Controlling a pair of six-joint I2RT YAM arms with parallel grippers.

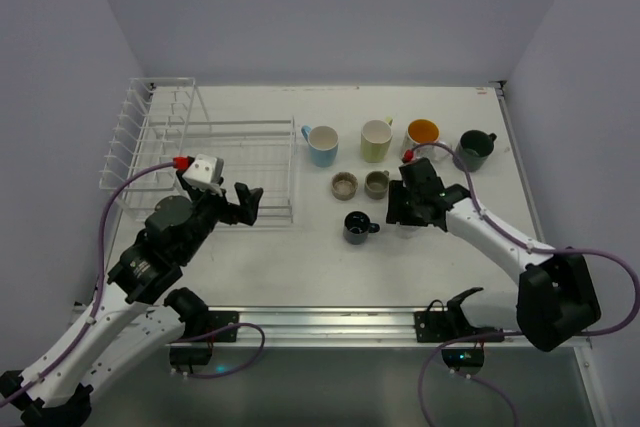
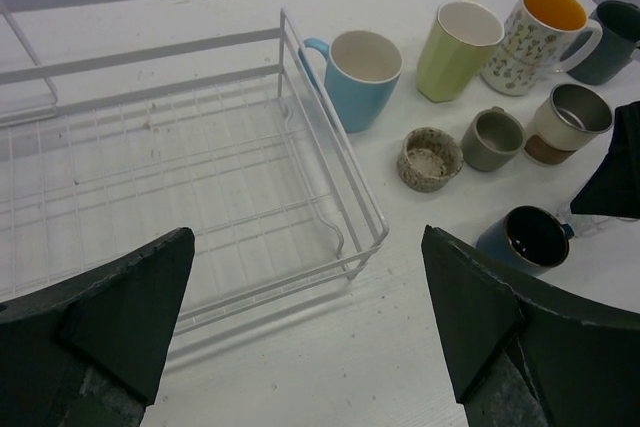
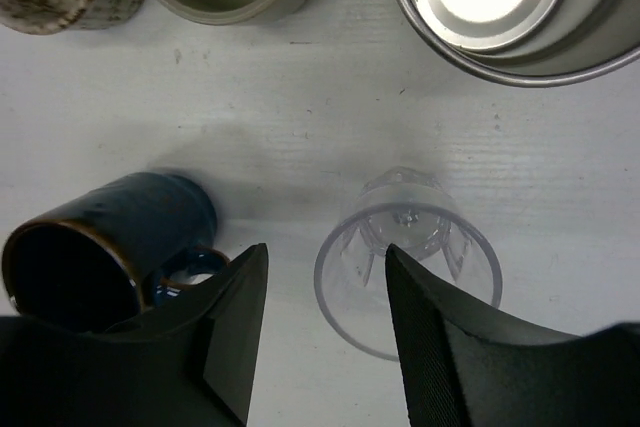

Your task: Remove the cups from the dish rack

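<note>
A white thin-wire dish rack (image 1: 215, 137) is seen with its long axis running across the table (image 1: 300, 267). Its tall pronged part is at the end away from the cups, and its low basket is at the end nearest them.

All the cups are stood upright, mouths up, on the table past the basket end. Just beside the rack a light blue mug (image 1: 322, 145) is set, its handle turned toward the rack. Further from the rack in the same row are a pale yellow-green cup (image 1: 376, 140), a white mug with an orange inside (image 1: 422, 135) and a dark green mug (image 1: 474, 150), whose handle is pointed away from the rack.

A second row, level with the basket's middle, is formed by a speckled grey-brown cup (image 1: 344, 185), a plain grey cup (image 1: 376, 184) and a cream cup with a metal lining (image 2: 565, 125). A navy mug (image 1: 358, 227) is placed about level with the rack's near rail, its handle away from the rack.

The right gripper (image 3: 327, 247) is held with its fingers apart over a clear tumbler (image 3: 405, 257), which is stood upright beside the navy mug on the side away from the rack. Nothing is clamped. The left gripper (image 1: 247, 204) is spread wide over the rack's near rail, and nothing is gripped.
</note>
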